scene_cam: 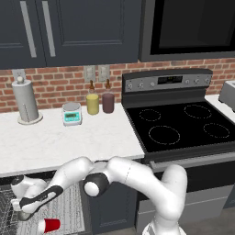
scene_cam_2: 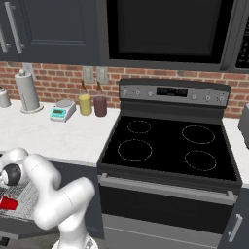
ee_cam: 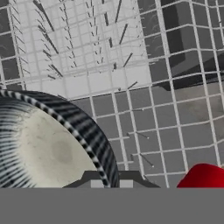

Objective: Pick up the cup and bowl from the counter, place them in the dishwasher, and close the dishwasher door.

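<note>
Currently over the light grey wire rack (ee_cam: 166, 109) of the open dishwasher: two-finger gripper (ee_cam: 111, 183), jaws pinched narrow on the rim of the small round dark grey speckled bowl (ee_cam: 43, 148). Small red tapered plastic cup (scene_cam: 49, 225) on its side in the rack, beside the bowl. Advised: lower bowl flat between tines, clear of cup, then release

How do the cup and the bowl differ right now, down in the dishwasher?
The cup is plain red; the bowl has a dark striped rim and pale speckled inside. The cup lies on its side, free on the rack, while the bowl's rim sits between the shut fingers of the end effector. In the hand view the bowl looks wider. Both are off the counter and over the rack.
</note>
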Motion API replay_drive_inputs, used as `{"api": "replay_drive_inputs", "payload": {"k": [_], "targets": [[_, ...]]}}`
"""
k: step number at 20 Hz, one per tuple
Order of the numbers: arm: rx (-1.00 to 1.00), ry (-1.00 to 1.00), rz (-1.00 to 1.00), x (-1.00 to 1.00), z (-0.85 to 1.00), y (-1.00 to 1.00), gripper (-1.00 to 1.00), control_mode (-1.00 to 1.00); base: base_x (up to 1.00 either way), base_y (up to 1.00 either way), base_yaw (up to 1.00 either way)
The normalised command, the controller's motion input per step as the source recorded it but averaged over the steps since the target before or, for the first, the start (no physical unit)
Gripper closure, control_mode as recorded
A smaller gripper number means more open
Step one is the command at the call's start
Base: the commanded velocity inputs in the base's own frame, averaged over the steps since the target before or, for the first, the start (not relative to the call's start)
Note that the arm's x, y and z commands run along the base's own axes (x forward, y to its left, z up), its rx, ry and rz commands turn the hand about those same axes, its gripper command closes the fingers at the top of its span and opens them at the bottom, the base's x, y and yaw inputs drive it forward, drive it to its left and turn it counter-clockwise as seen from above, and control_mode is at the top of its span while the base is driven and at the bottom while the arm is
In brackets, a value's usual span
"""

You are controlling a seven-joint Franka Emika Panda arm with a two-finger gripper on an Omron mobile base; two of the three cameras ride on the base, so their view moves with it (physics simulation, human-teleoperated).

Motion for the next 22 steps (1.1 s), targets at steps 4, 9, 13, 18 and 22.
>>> {"api": "replay_drive_inputs", "payload": {"k": [4, 9, 13, 18, 22], "targets": [[-0.04, 0.01, 0.0, 0.09, -0.2, 0.0, 1.0, -1.0, 0.0, 0.0, 0.0], [0.0, 0.0, 0.01, 0.07, -0.19, 0.0, 1.0, -1.0, 0.0, 0.0, 0.0], [0.0, 0.02, 0.01, 0.0, -0.03, 0.03, -1.0, -1.0, 0.0, 0.0, 0.0], [0.0, 0.03, 0.0, 0.0, 0.0, 0.05, -1.0, -1.0, 0.0, 0.0, 0.0], [0.0, 0.0, 0.0, 0.0, 0.0, 0.0, -1.0, -1.0, 0.0, 0.0, 0.0]]}}
